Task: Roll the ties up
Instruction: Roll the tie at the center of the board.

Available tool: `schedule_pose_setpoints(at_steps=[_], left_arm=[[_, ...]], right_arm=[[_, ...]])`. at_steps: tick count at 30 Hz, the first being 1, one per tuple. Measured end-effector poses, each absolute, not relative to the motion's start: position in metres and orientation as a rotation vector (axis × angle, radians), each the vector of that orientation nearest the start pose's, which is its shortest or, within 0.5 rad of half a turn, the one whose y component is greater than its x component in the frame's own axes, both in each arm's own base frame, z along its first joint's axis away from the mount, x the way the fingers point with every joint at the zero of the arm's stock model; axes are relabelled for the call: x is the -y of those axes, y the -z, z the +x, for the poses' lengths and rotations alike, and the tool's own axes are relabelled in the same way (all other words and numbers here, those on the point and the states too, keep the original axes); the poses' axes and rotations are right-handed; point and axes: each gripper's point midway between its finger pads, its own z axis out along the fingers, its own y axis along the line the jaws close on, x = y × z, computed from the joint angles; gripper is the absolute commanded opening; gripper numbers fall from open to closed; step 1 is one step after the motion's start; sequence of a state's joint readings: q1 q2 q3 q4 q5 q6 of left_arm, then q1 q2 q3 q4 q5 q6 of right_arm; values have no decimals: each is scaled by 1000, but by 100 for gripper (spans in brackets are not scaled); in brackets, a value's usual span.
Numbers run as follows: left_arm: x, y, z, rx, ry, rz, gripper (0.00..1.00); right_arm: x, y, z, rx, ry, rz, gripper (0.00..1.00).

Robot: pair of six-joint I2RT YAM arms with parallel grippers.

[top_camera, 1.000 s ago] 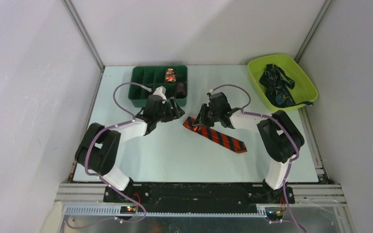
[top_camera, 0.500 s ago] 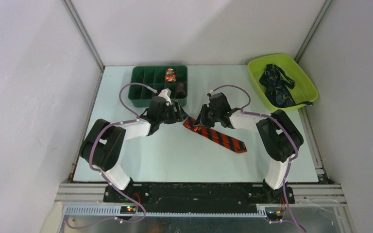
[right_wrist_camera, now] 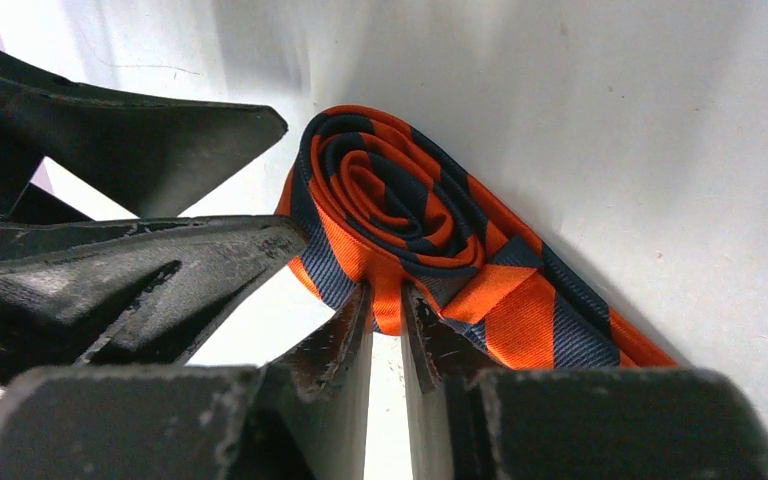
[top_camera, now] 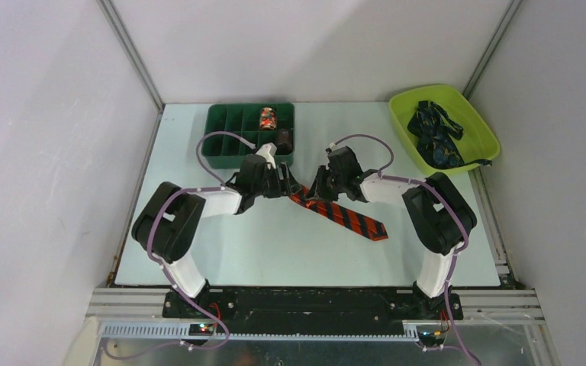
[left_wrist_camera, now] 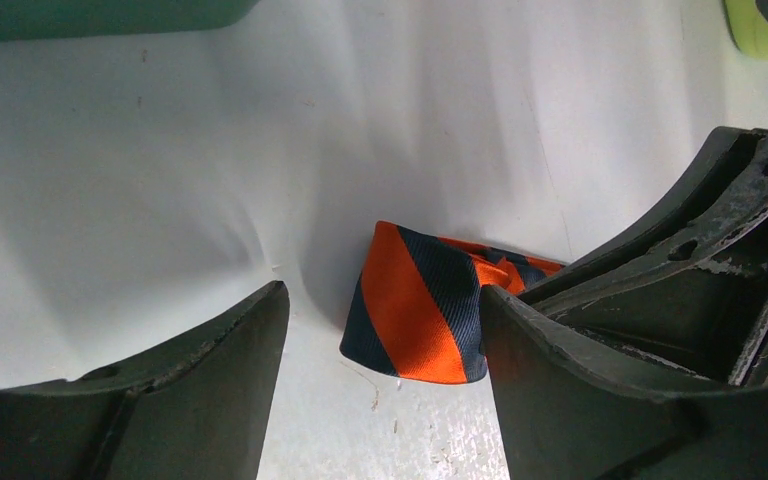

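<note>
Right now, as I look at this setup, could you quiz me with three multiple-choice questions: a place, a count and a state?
1. How many rolls sit in the dark green tray? A none, B two, C six.
2. Where are the navy ties? A in the lime bin, B in the tray, C out of view.
3. The striped tie is: A flat, B fully rolled, C rolled at one end.
Answers: 1 B, two compartments are filled; 2 A, a dark heap lies there; 3 C, the right wrist view shows a spiral with a loose tail.
</note>
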State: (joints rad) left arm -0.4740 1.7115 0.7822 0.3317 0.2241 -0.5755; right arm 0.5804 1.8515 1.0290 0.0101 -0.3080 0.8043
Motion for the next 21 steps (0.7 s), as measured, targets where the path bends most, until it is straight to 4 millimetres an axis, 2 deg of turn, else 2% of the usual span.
schedule_pose_setpoints(at_steps=[8, 21], left_arm=[[259, -45, 349, -2295, 854, 50, 73], [279, -54, 345, -2243, 940, 120, 68]], right_arm=[[-309, -37, 323, -2593, -943, 126, 19], [-303, -30, 319, -2627, -893, 139, 18]])
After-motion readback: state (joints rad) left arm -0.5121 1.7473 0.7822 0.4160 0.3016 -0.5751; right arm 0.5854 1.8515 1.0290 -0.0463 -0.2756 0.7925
